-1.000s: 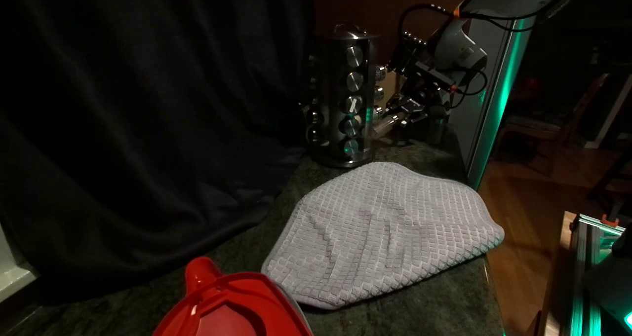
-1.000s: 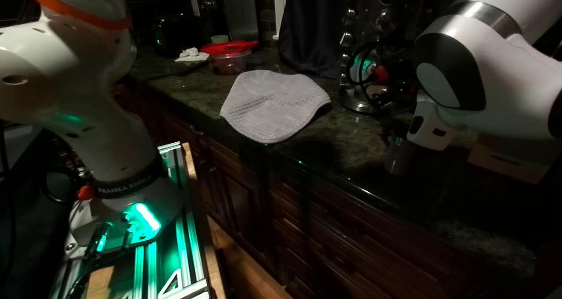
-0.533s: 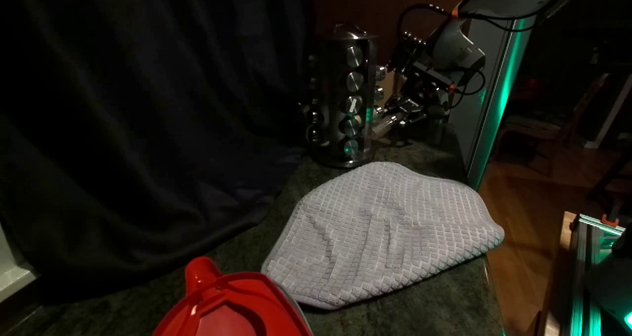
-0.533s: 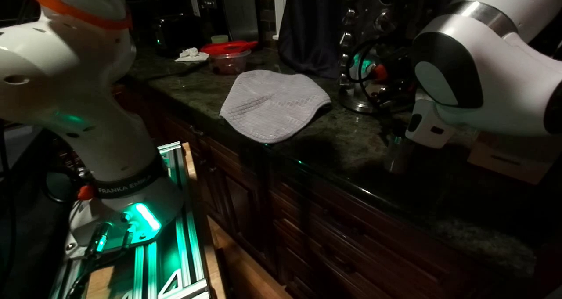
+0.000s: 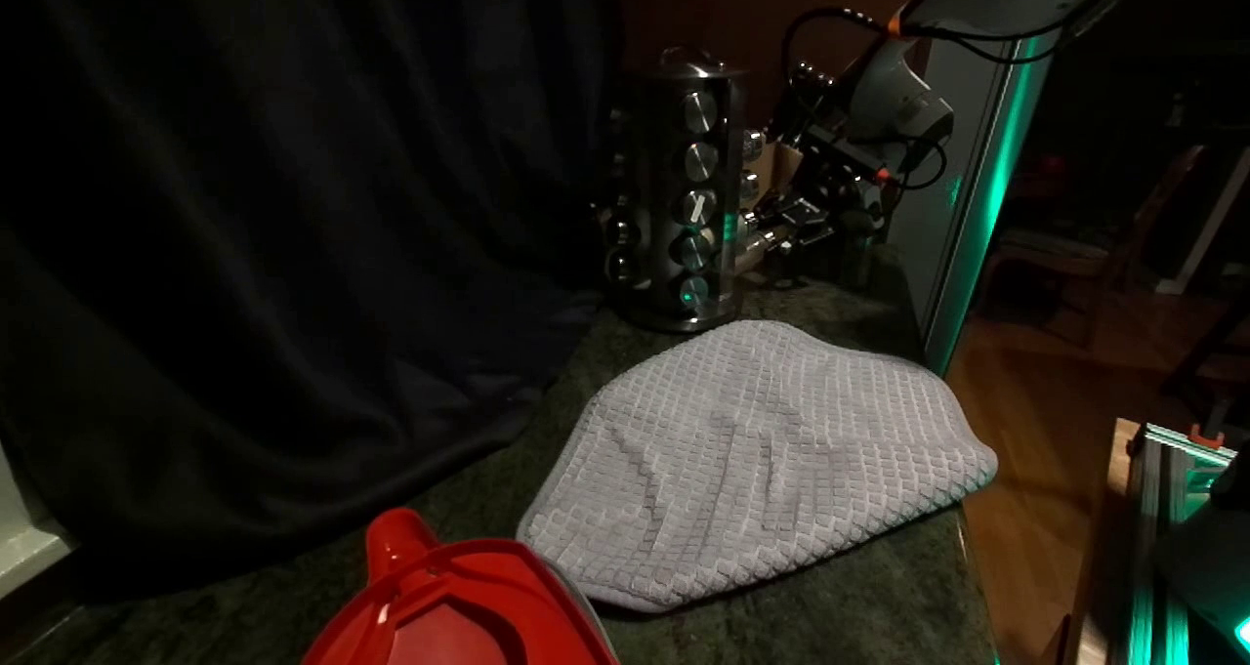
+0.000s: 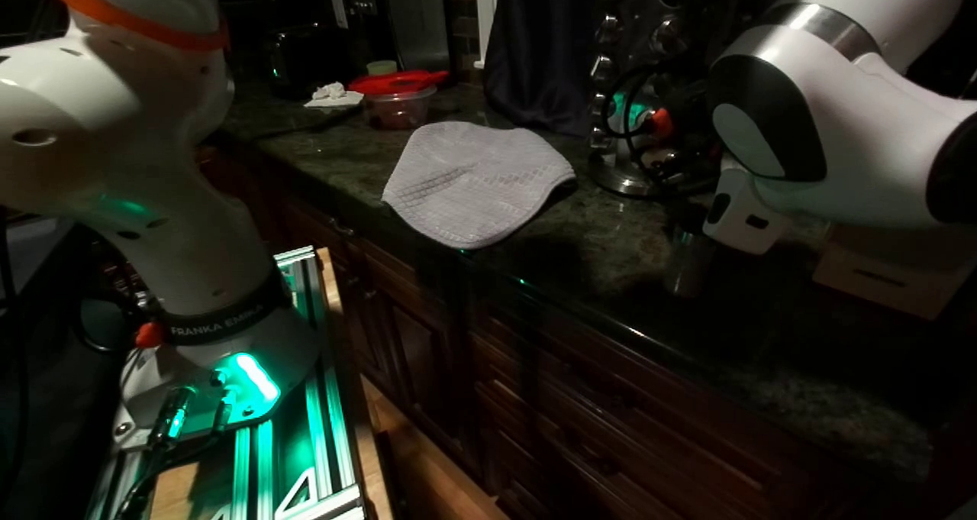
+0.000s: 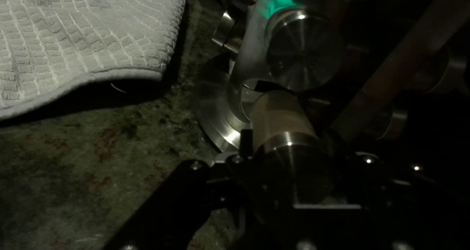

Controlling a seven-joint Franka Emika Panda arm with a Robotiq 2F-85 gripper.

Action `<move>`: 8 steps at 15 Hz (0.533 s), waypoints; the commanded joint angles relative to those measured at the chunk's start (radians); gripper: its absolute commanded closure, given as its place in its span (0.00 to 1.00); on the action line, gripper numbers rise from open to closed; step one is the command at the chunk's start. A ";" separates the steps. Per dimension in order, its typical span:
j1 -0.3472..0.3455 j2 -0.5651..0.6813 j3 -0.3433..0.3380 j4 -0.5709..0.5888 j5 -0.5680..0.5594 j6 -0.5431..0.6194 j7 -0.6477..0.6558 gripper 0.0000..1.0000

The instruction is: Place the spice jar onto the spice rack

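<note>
Shifted slightly nearer the spice rack (image 7: 251,59), the spice jar (image 7: 282,123), pinched in the gripper (image 7: 292,151), points between eleven and twelve o'clock in the wrist view.

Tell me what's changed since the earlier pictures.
The end effector, gripping the spice jar, shifted slightly toward the spice rack, leftward in an exterior view. Nothing was let go. The spice rack, grey cloth and red lid stayed put.
</note>
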 commanded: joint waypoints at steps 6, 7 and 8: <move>-0.001 0.000 0.000 -0.017 0.027 -0.012 0.017 0.76; -0.004 0.000 0.001 -0.017 0.025 -0.025 0.016 0.76; -0.006 -0.001 0.001 -0.018 0.022 -0.031 0.013 0.76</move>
